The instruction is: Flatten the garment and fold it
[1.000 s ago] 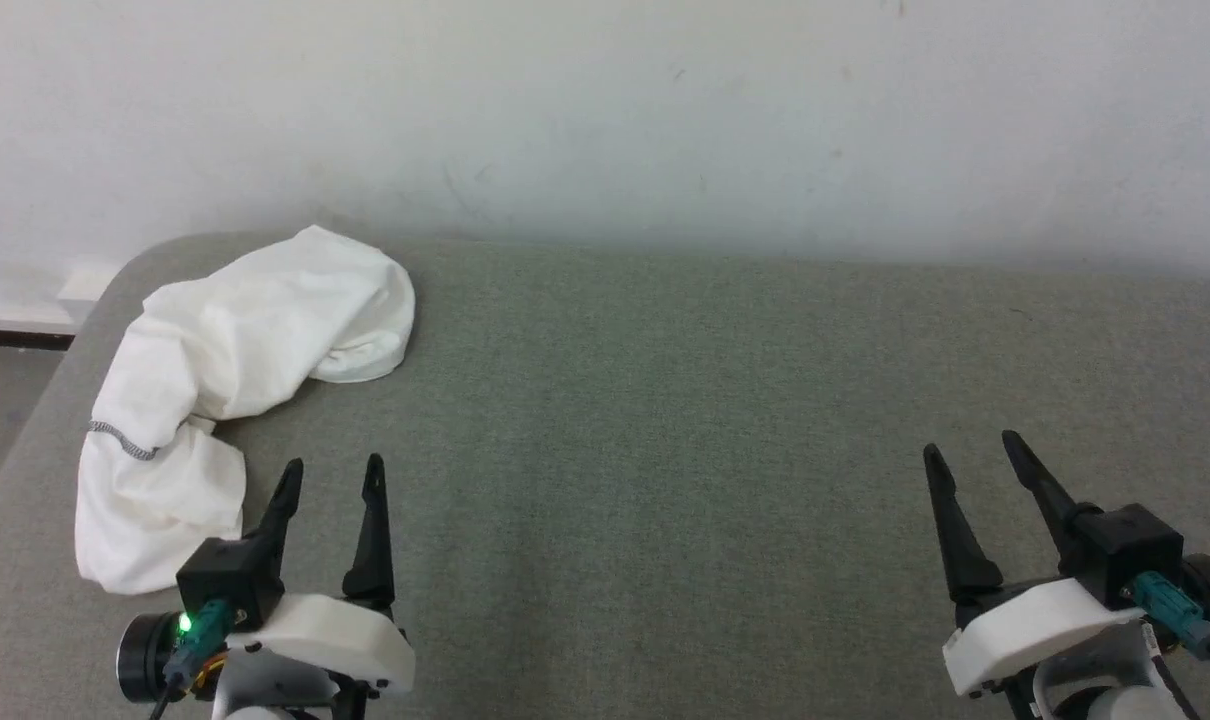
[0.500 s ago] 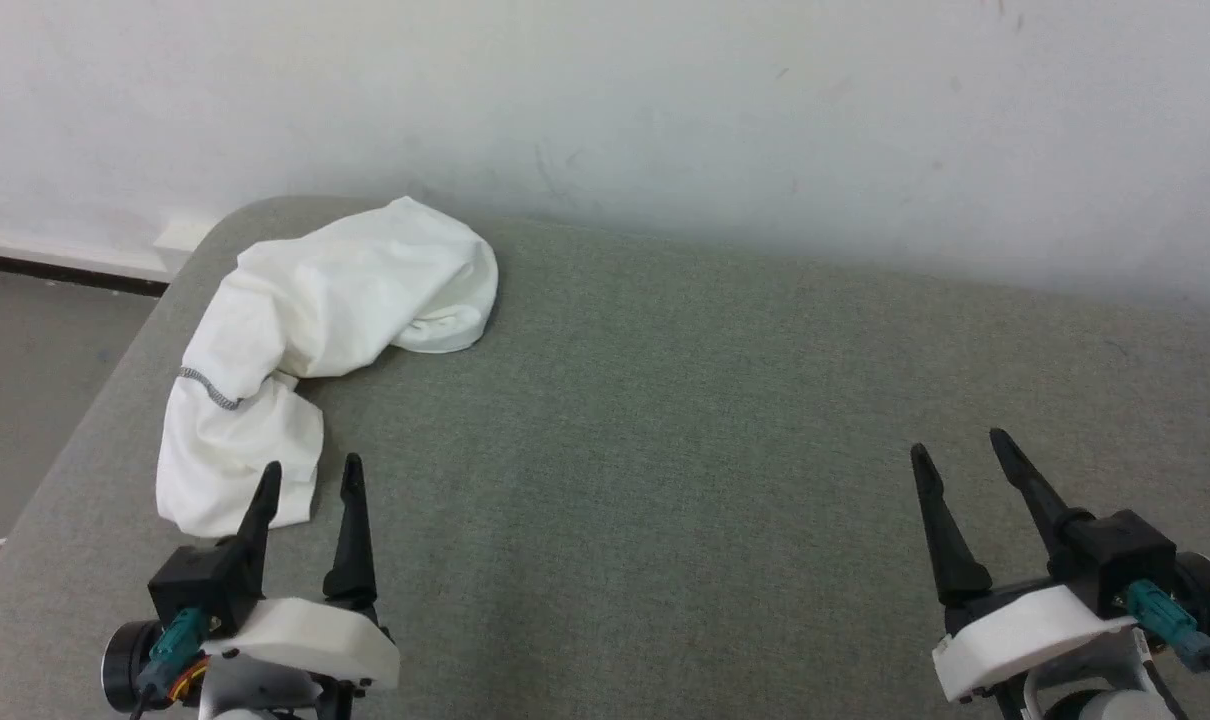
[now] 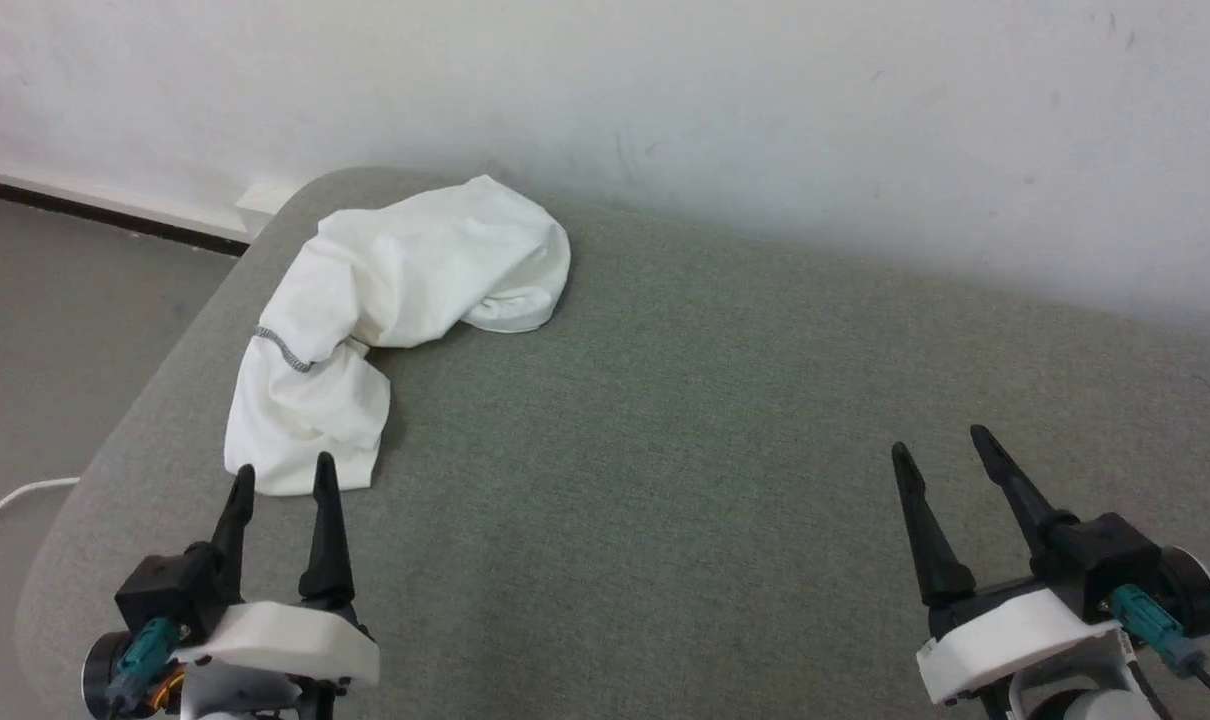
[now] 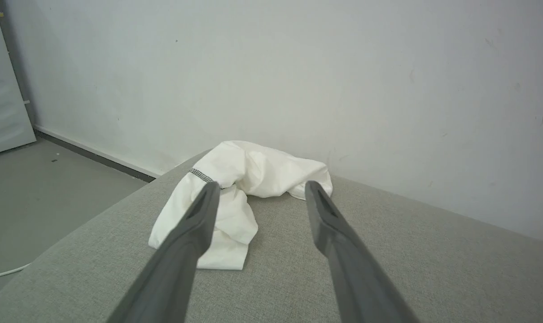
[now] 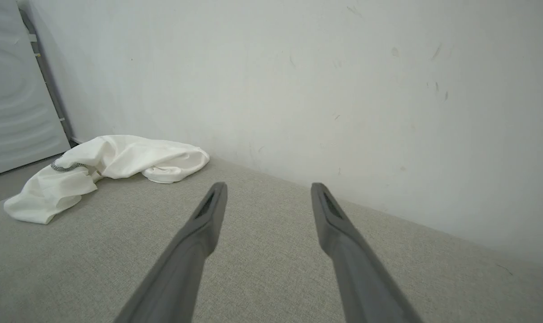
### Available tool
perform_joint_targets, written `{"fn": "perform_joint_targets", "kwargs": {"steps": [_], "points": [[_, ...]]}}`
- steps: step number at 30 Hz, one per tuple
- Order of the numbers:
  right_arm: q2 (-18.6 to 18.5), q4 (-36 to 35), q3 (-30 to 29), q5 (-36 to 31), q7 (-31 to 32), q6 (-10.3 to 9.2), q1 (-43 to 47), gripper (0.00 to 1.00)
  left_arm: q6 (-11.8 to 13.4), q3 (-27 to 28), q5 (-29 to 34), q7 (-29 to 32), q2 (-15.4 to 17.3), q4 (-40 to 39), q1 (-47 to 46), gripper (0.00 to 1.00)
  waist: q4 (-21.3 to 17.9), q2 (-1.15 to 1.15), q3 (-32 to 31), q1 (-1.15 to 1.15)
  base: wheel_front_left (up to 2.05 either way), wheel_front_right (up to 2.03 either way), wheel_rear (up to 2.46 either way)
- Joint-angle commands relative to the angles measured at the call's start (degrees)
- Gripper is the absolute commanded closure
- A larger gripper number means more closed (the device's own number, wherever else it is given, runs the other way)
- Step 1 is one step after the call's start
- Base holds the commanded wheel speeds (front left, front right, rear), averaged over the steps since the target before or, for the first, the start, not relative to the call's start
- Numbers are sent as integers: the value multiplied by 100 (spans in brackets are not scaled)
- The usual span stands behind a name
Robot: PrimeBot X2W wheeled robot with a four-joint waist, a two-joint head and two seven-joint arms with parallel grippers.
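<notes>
The garment is a white T-shirt lying crumpled in a curved heap at the far left corner of the grey-green padded table, with a short grey stitched seam showing. It also lies ahead in the left wrist view as the garment and far left in the right wrist view as the garment. My left gripper stands open just short of the heap's near end, apart from it. Far to the right, my right gripper hovers open above bare table, nothing between its fingers.
A white wall runs along the table's far edge. The table's rounded left edge drops to a grey floor, where a white cable lies. A pale panel stands at the far left.
The head camera has swung left, so the garment and table corner sit further right and the floor shows. Both grippers keep their open stance; the left now points at the garment's near end.
</notes>
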Motion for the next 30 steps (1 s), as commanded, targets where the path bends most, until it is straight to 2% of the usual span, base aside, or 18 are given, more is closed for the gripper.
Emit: {"fn": "perform_joint_targets", "kwargs": {"steps": [1,8,16,20,23,26,30], "points": [[13,-25,47,43,-46,-3,-74,0,-25,81,-70,-78,-7,18,-99,0,72,1,61,0,0,0,0],[14,-95,68,41,-47,-3,-132,0,-114,230,14,-150,-8,-2,-411,0,100,1,241,0,0,0,0],[16,-346,105,-138,124,-4,-405,0,-348,636,4,-246,126,-64,-1588,0,-91,1,843,0,0,0,0],[16,-432,157,-204,162,-4,-560,0,-417,795,-76,-294,458,222,-2303,0,-288,1,1132,0,0,0,0],[6,-466,180,-209,162,-4,-661,0,-455,791,-186,-228,825,676,-2830,0,-444,1,1336,0,0,0,0],[-11,-496,195,-207,153,-4,-758,0,-485,747,-386,109,1220,1223,-3376,0,-590,1,1549,0,0,0,0],[-25,-537,184,-197,151,-4,-853,0,-516,610,-902,729,1589,2045,-4014,0,-720,1,1852,0,0,0,0]]}}
